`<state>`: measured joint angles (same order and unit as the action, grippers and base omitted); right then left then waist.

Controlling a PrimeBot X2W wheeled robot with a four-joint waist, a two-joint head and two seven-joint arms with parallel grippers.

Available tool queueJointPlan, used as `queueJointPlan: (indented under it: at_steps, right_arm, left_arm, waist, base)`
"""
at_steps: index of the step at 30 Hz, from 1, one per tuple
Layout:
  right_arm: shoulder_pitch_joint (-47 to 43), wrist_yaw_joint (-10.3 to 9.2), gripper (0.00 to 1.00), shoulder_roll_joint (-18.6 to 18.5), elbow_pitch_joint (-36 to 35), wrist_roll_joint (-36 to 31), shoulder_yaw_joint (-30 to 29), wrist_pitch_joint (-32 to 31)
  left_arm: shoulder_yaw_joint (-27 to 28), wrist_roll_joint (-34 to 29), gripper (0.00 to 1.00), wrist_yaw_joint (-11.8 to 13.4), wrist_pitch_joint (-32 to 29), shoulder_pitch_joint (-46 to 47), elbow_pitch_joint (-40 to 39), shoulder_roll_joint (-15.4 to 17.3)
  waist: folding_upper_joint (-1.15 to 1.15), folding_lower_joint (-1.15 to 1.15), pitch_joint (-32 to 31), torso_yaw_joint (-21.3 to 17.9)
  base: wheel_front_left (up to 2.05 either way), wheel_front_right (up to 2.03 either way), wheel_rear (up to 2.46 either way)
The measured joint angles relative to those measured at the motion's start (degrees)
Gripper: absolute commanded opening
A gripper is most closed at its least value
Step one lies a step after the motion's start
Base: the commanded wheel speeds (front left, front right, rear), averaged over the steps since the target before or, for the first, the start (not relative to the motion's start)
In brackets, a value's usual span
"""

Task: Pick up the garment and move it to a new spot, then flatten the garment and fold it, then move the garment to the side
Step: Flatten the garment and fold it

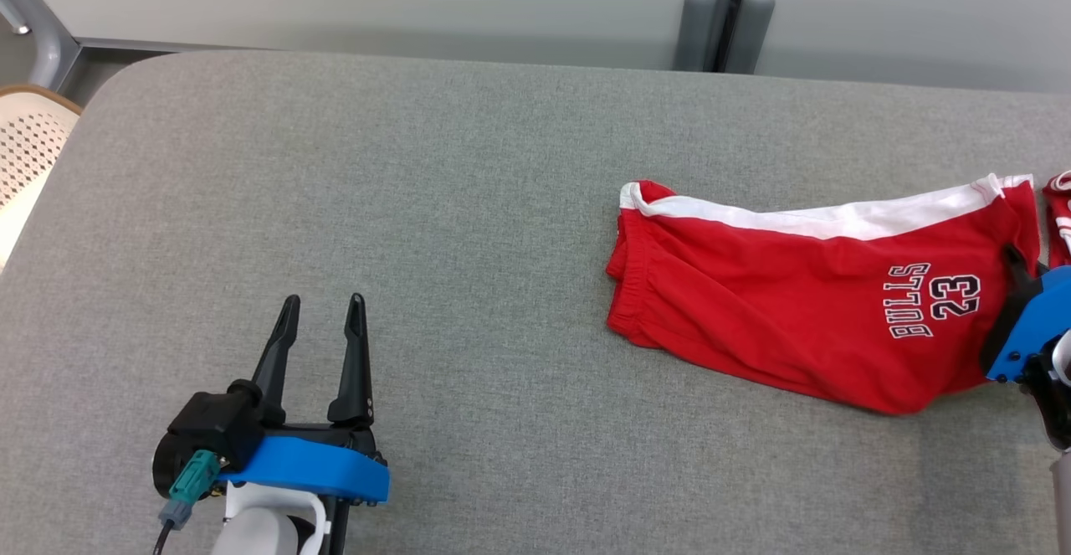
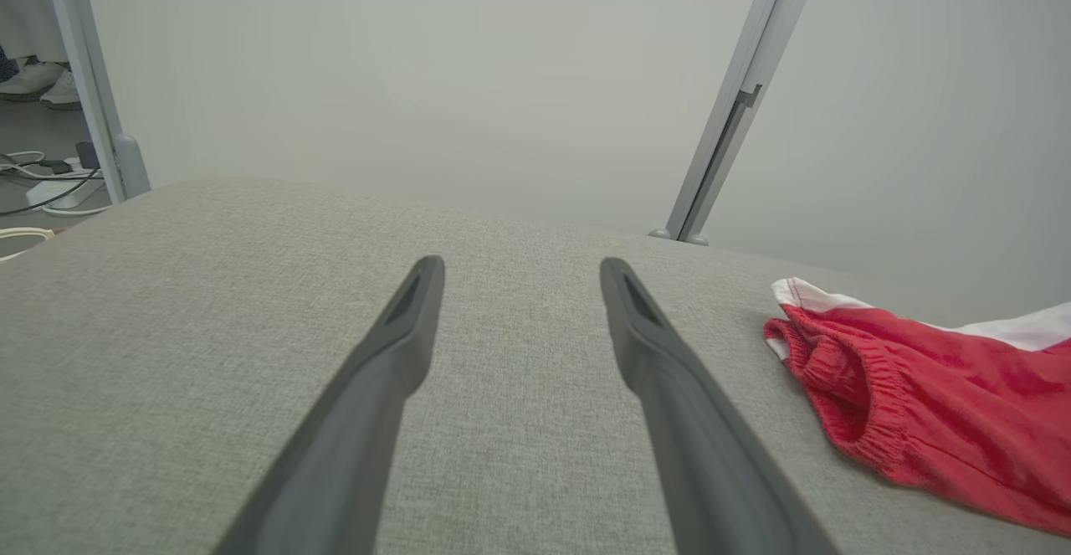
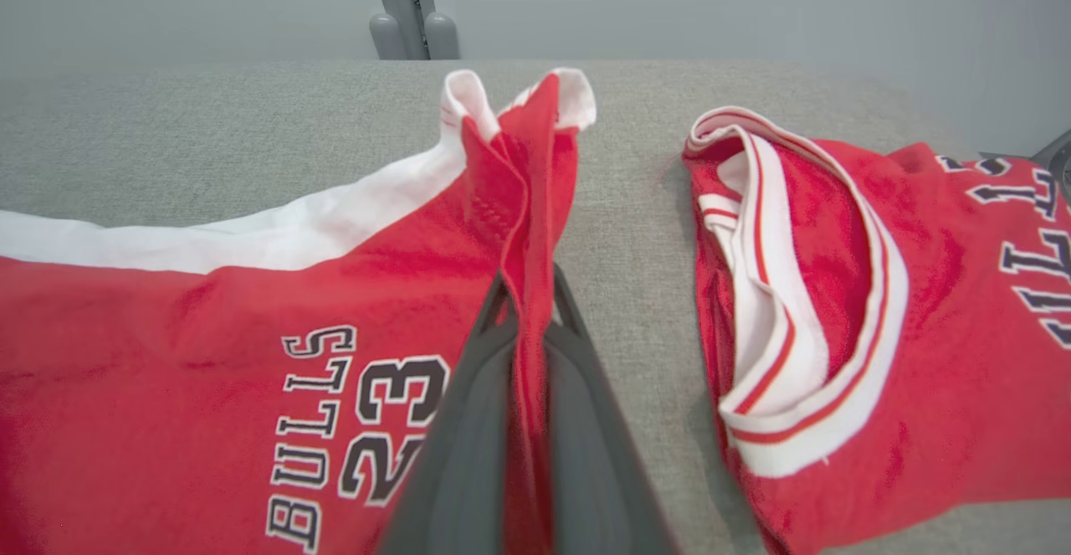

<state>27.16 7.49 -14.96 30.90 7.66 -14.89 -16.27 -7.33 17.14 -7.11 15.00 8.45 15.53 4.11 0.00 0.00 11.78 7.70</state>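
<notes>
At the far left a pale perforated basket point(image 1: 25, 149) stands off the grey padded table point(image 1: 468, 203). The left gripper point(image 1: 324, 299) hovers over bare cloth, fingers parted and holding nothing. Well to its right lie the red Bulls shorts point(image 1: 795, 304), with nothing in between. The right wrist view shows the right gripper point(image 3: 529, 277) pinched tight on a bunched corner of the shorts. It also shows a red jersey point(image 3: 837, 329) just beside them, which the head view barely catches at its edge.

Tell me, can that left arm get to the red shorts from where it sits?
Probably yes. The open left gripper has bare grey tabletop between it and the near end of the red shorts, with nothing standing in the way. The right gripper pinches their far edge.
</notes>
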Motion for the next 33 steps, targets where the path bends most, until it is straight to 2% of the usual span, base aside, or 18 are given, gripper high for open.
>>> queueJointPlan:
  at_steps: [4,6,13,21,32,33]
  right_arm:
    - [-1.3,0.0,0.0,1.86,-6.26,-2.7,-1.7,-4.3]
    - [-1.32,0.0,0.0,3.97,-10.27,-3.92,-1.23,-7.6]
    - [0.28,0.0,0.0,8.61,-14.25,-4.7,4.8,-12.69]
    - [3.83,0.0,0.0,11.47,-9.81,-2.77,13.12,-12.34]
    - [8.77,0.0,0.0,12.04,1.7,1.41,19.6,-8.56]
    - [9.22,0.0,0.31,12.04,2.66,1.93,20.05,-8.33]
  left_arm:
    - [-0.54,0.11,1.0,0.0,0.0,-0.12,0.51,-0.12]
    - [-0.94,0.44,1.0,0.0,0.0,-0.13,0.96,-0.15]
    - [-1.92,0.96,1.0,-0.01,-0.01,-0.11,1.44,-0.18]
    - [-2.59,1.55,1.0,-0.02,0.0,-0.08,1.48,-0.12]
    - [-3.16,2.12,1.0,-0.1,0.0,0.53,1.27,-0.36]
    - [-3.13,2.13,1.0,-0.1,0.0,0.53,1.23,-0.38]
  waist:
    - [0.0,0.0,-0.84,0.11]
    - [0.0,0.0,-1.1,0.56]
    - [0.0,0.0,-1.39,2.43]
    - [0.0,0.0,-1.09,4.96]
    - [0.0,0.0,0.42,7.73]
    - [0.0,0.0,0.52,7.82]
  base:
    - [0.0,0.0,0.0]
    - [0.0,0.0,0.0]
    - [0.0,0.0,0.0]
    - [0.0,0.0,0.0]
    - [0.0,0.0,0.0]
    - [0.0,0.0,0.0]
